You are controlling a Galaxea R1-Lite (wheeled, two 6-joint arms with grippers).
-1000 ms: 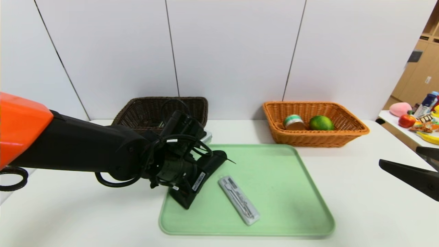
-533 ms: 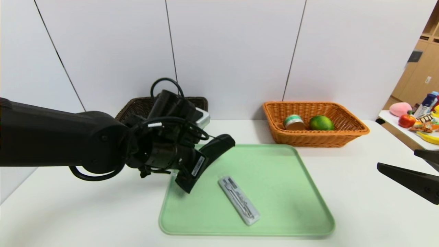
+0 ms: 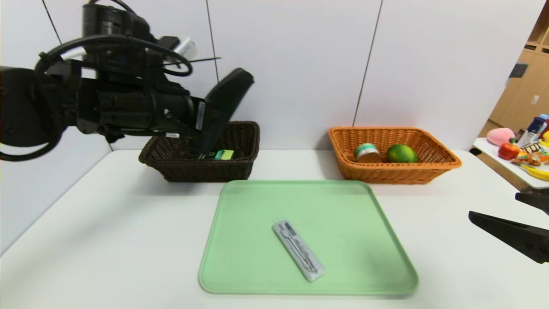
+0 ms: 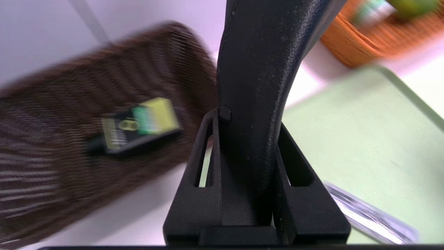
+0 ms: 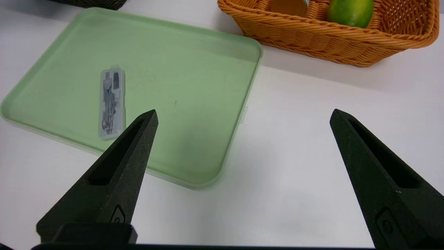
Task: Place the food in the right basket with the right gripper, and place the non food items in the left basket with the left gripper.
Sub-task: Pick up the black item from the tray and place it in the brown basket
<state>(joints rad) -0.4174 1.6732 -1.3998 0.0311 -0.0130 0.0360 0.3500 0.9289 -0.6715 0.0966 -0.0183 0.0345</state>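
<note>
A: Where is the left hand (image 3: 214,116)?

B: It is hovering above the dark brown basket (image 3: 240,165), clamping the black fabric pouch (image 3: 223,109). The pump bottle (image 3: 223,155) is lying inside that basket.

A: And the rest?

B: The cutlery case (image 3: 299,250) is lying on the green tray (image 3: 343,201), in front of the basket. The lime (image 3: 402,153) and tin can (image 3: 367,152) are sitting in the orange basket (image 3: 429,171). The right hand (image 5: 242,146) is idling with fingers spread, above the desk (image 3: 107,240).

White panelled wall (image 3: 291,64) filling the upper frame, split by thin dark seams. White table (image 3: 107,240) spreading across the lower half. At far right, wooden cabinets (image 3: 525,90) and a second white table (image 3: 493,148) cluttered with colourful toy food.
</note>
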